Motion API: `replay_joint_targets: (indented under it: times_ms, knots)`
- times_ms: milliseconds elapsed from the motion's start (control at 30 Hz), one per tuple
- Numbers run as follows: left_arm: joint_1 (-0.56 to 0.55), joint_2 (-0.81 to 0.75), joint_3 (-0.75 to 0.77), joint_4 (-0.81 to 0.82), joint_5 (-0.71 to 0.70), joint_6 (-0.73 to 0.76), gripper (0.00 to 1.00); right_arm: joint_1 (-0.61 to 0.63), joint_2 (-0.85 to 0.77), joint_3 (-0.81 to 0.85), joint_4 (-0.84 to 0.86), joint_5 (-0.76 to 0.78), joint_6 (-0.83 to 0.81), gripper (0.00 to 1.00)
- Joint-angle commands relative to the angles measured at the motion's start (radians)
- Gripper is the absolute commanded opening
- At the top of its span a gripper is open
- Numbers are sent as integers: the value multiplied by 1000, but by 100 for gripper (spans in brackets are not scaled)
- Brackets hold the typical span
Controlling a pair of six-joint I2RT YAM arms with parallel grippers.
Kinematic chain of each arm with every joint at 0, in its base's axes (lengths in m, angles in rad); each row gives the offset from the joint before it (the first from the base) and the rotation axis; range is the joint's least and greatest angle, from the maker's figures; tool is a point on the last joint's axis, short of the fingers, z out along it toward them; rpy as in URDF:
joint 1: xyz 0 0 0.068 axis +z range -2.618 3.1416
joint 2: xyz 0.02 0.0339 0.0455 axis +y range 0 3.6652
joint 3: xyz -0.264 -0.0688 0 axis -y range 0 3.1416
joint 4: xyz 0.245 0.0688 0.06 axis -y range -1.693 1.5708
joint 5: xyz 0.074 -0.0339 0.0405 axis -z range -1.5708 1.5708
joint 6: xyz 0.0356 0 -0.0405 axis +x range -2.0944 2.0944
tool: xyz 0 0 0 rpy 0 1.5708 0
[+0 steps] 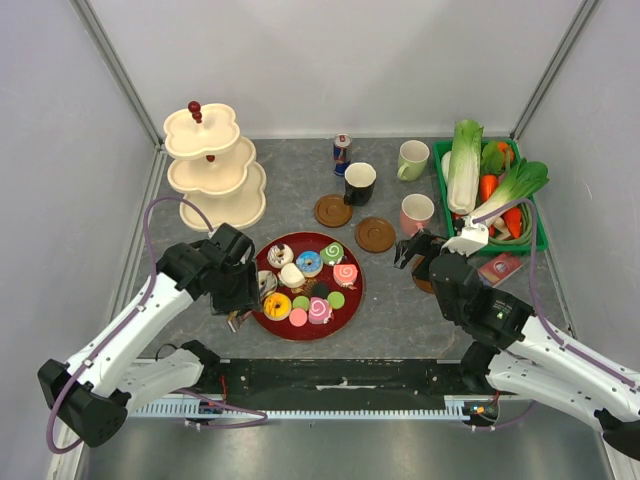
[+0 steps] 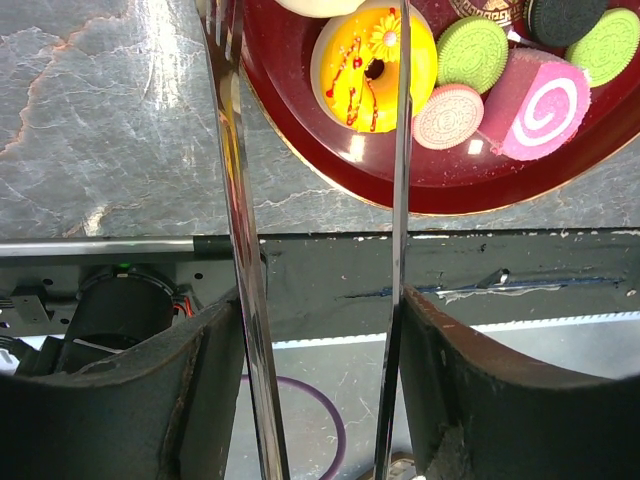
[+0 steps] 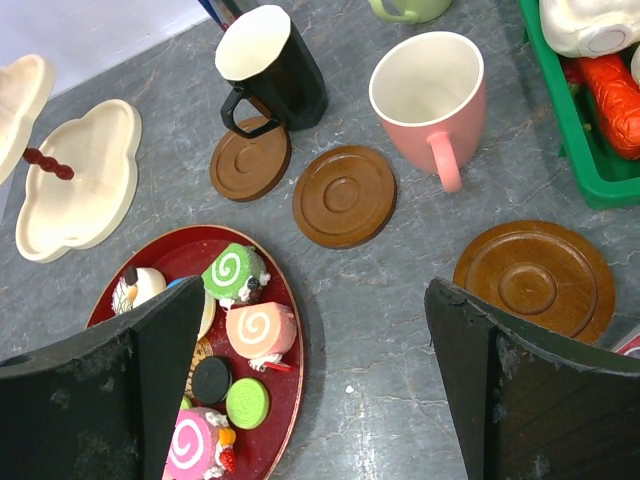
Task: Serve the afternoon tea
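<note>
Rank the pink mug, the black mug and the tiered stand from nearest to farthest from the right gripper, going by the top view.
From the right gripper:
1. pink mug, just beyond the fingers.
2. black mug, farther back and to the left.
3. tiered stand, in the far left corner.

The left arm (image 1: 128,333) and right arm (image 1: 560,355) are clad in white shells, joined by black housings. A purple cable (image 1: 148,232) is looped along each. Broad, scuffed black fingers (image 3: 520,400) are fitted to the left gripper (image 2: 320,310) and right gripper (image 3: 315,300).
</note>
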Motion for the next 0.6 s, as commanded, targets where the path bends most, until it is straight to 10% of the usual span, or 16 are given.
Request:
replay_joint_targets:
  times_ms: [0, 567]
  knots:
    - [-1, 12, 18, 11, -5, -2, 64, 0, 0, -9, 1, 38, 10, 98]
    - [-1, 63, 26, 78, -14, 14, 50, 0, -17, -12, 0, 51, 18, 98]
